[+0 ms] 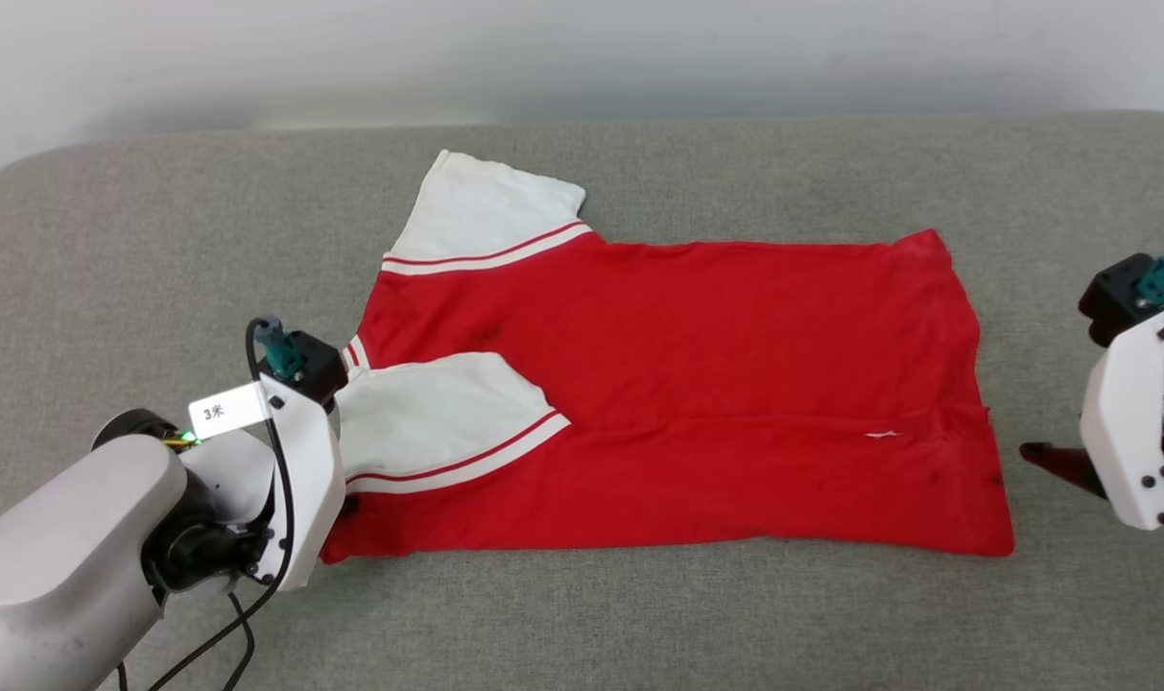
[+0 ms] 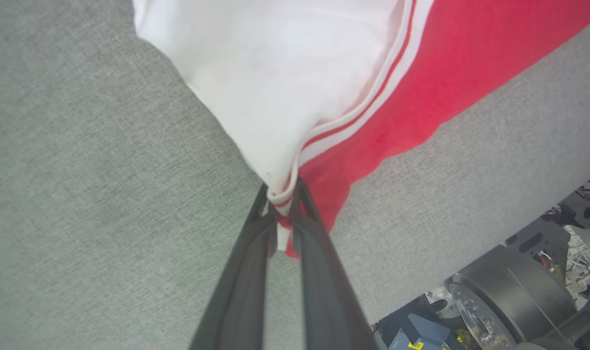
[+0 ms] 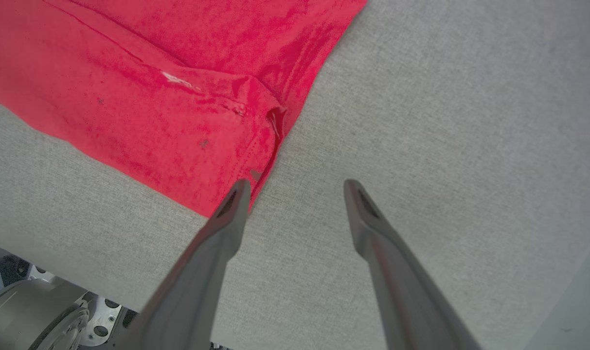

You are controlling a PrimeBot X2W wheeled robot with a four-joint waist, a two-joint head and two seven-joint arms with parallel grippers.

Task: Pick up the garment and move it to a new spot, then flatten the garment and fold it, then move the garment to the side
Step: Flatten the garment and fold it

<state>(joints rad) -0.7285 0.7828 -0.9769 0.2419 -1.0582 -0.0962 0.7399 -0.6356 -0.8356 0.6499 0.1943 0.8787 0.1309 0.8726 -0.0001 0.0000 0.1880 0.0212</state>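
The garment (image 1: 697, 384) lies spread on the grey cushion, plain red side up. One white sleeve (image 1: 476, 211) points away at the far left. The other sleeve (image 1: 428, 413) is folded in over the body. In the left wrist view my left gripper (image 2: 285, 209) is shut on the garment (image 2: 372, 97), pinching the folded sleeve's striped trim together with red fabric at the near left edge. My right gripper (image 3: 295, 187) is open just off the garment's near right corner (image 3: 217, 194). Its left fingertip (image 3: 239, 189) is right beside the hem, and nothing is between the fingers.
The grey cushion (image 1: 582, 614) runs wide to both sides, with bare room in front of and behind the garment. A pale wall (image 1: 582, 58) stands behind it. The robot's base (image 2: 509, 301) shows below the cushion's front edge.
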